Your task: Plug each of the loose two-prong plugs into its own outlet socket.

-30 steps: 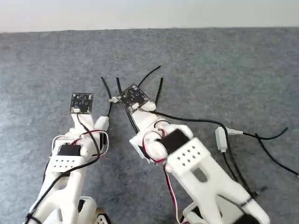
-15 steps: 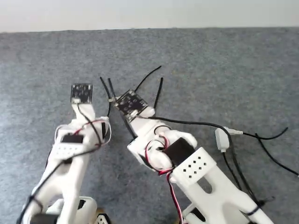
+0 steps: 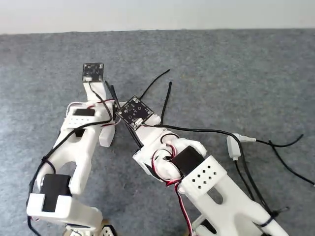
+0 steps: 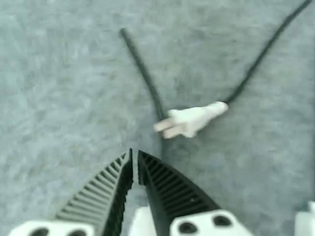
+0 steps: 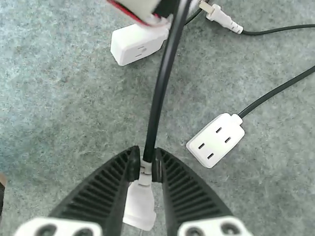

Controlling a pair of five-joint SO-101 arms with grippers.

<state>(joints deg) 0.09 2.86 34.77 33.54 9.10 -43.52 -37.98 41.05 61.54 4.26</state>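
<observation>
Fuzzy grey carpet (image 3: 256, 64) is backed by a plain white wall (image 3: 157, 14), and thin black cords (image 5: 165, 83) with blocky white plastic ends are strewn about. The ribbed jaws of the left gripper (image 4: 134, 156) are pressed nearly together on nothing, a loose plug (image 4: 192, 119) lying just ahead; a second plug (image 5: 140, 206) is pinched at its neck by the right gripper (image 5: 144, 153), a white socket block (image 5: 215, 139) lying near

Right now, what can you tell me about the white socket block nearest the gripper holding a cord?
The socket block is white, plastic-looking, with rounded corners and two pairs of empty slots facing up. A black cord leaves one end. It lies flat on the grey carpet, beside the right gripper, which clamps a plug, but apart from it.
</observation>
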